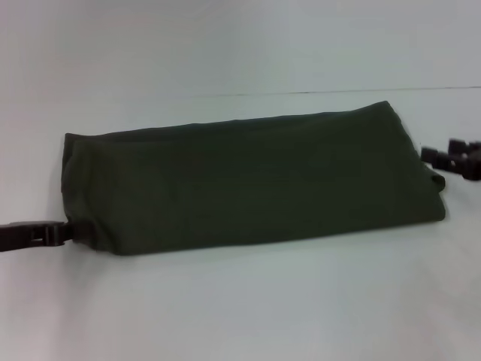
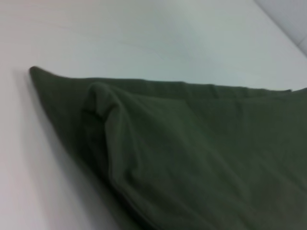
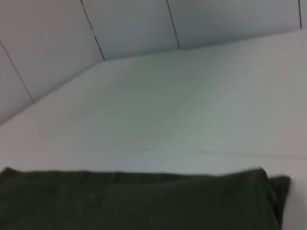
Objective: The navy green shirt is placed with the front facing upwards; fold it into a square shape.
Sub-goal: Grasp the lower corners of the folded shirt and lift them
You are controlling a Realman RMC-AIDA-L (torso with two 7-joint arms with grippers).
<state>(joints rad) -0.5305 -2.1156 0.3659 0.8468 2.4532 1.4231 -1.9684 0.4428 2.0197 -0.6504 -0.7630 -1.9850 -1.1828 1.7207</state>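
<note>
Navy green shirt [image 1: 252,180] lies folded into a long band across the white table [image 1: 240,308], plain side up. Left gripper [image 1: 66,232] touches its left end; right gripper [image 1: 443,159] sits just beside its right end; left jaws closed on the cloth, right jaws open.

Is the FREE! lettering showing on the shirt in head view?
No, the navy green shirt lies folded into a long band on the white table, showing only plain green fabric.
</note>
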